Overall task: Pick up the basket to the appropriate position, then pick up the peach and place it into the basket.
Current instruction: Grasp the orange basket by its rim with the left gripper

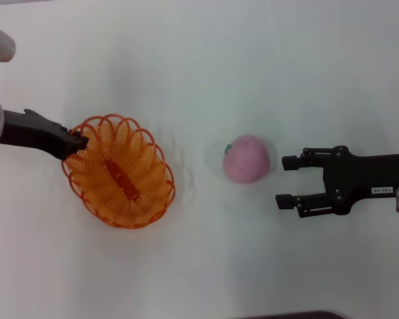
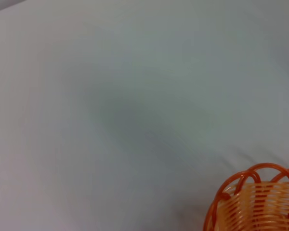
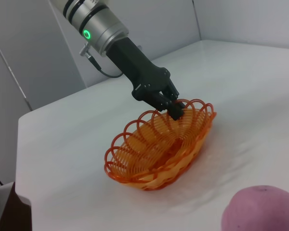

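basket [image 1: 120,173]: lay on the table [image 1: 206,60], left of centre
peach [image 1: 247,159]: sat on the table right of the basket, apart from it
left gripper [image 1: 78,141]: met the basket's left rim
right gripper [image 1: 286,180]: lay just right of the peach, apart from it

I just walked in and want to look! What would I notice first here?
The bright orange basket jumps out on the white table, with the left gripper pinching its rim. Beside it, apart from it, sits the pink peach, and the right gripper waits open just past the peach, its fingers pointing at it.
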`<action>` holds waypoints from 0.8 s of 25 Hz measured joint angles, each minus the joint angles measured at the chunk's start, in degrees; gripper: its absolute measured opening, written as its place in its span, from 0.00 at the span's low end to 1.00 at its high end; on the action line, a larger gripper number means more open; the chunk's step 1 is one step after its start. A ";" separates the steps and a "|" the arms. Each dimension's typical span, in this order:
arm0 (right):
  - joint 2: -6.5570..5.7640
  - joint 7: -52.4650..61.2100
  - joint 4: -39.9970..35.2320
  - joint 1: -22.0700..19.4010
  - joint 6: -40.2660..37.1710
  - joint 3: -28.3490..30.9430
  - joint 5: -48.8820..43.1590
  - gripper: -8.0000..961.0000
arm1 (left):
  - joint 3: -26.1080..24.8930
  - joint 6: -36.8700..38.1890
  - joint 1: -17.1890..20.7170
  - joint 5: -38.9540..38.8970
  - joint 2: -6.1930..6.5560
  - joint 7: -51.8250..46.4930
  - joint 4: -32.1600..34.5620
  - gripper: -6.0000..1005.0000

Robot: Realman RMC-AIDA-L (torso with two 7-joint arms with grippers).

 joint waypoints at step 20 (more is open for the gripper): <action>-0.04 1.56 -0.02 0.09 -0.55 0.20 0.11 0.89 | -10.39 11.34 -1.47 -0.35 0.82 -19.33 2.26 0.08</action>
